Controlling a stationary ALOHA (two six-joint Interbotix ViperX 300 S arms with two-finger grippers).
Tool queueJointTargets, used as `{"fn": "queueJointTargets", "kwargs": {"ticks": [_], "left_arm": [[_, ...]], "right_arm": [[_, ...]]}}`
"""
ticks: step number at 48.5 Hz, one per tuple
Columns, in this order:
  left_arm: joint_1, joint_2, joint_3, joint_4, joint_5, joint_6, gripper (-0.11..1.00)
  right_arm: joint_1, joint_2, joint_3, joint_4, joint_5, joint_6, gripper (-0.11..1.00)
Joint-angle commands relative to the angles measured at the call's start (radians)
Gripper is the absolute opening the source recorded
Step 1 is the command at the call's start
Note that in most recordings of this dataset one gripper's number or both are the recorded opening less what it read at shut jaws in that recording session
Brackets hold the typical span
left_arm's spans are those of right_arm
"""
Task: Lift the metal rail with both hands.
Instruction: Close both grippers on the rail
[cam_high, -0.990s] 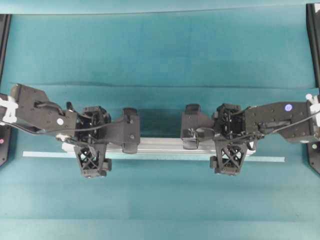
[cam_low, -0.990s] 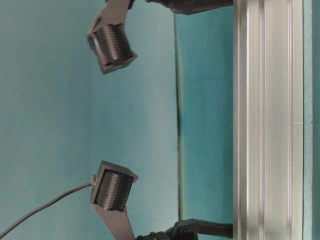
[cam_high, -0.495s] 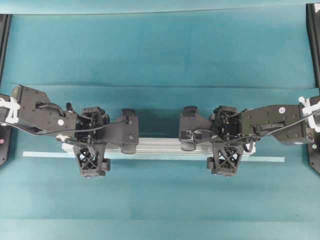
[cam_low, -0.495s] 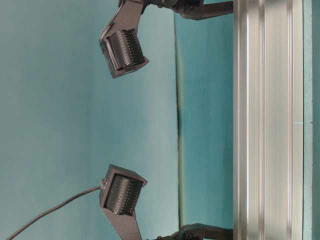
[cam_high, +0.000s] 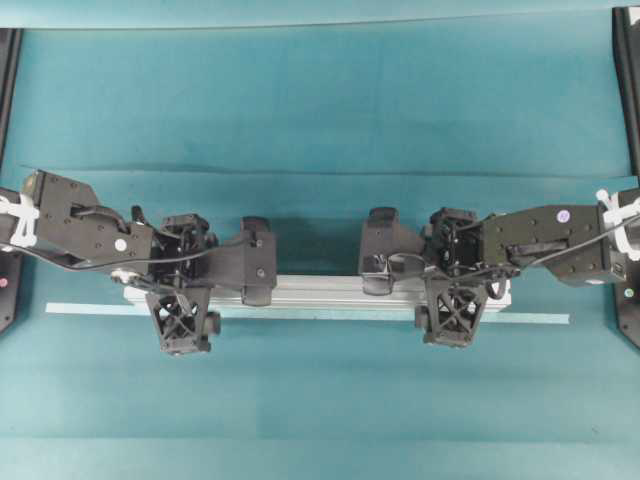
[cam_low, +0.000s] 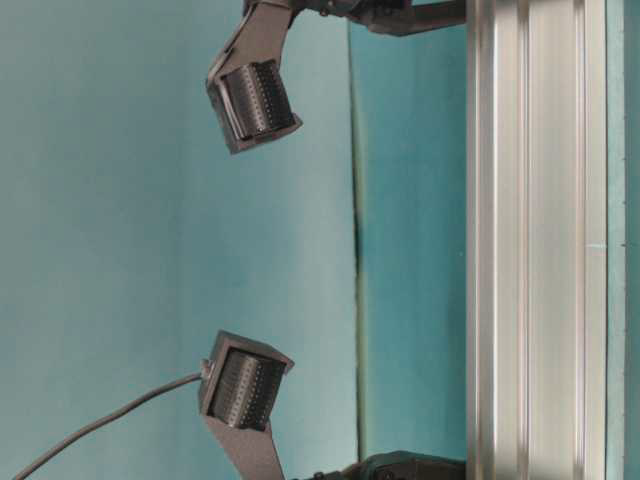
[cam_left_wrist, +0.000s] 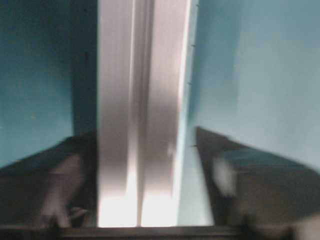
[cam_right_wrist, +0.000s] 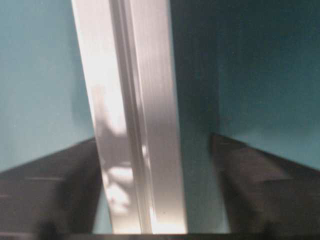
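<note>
The metal rail (cam_high: 320, 292) lies flat on the teal cloth, running left to right. My left gripper (cam_high: 182, 288) straddles it near its left end and my right gripper (cam_high: 455, 285) near its right end. In the left wrist view the rail (cam_left_wrist: 140, 100) runs between the jaws of the left gripper (cam_left_wrist: 145, 150). One finger is against its side, and a strip of cloth shows before the other. In the right wrist view the rail (cam_right_wrist: 130, 100) sits between the jaws of the right gripper (cam_right_wrist: 154, 145), with cloth showing on both sides. The rail (cam_low: 530, 250) rests on the table.
A thin pale tape line (cam_high: 90, 309) runs along the cloth just in front of the rail and reaches past both its ends. Black frame posts (cam_high: 628, 80) stand at the table's side edges. A fold in the cloth (cam_high: 320, 172) crosses behind the arms.
Both grippers' front fingers have drawn in toward the rail, so the jaws are narrower. The right arm has shifted slightly. The rail has not moved.
</note>
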Motion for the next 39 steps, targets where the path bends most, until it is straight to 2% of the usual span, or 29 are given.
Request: {"fn": "queueJointTargets", "kwargs": {"ticks": [1, 4, 6, 39], "left_arm": [[-0.006, -0.017, -0.006, 0.000, -0.009, 0.002, 0.54], [-0.006, -0.018, -0.006, 0.000, -0.011, 0.000, 0.38], [-0.006, -0.018, -0.008, 0.000, -0.009, 0.000, 0.37], [0.003, -0.037, -0.011, -0.002, -0.003, 0.002, 0.37]], "right_arm": [[0.000, 0.008, -0.008, 0.002, -0.008, -0.003, 0.54], [-0.002, 0.008, -0.008, 0.005, -0.006, -0.003, 0.37], [-0.002, 0.009, -0.008, 0.006, -0.005, -0.003, 0.33], [-0.003, 0.003, -0.009, 0.006, 0.002, -0.003, 0.33]]}}
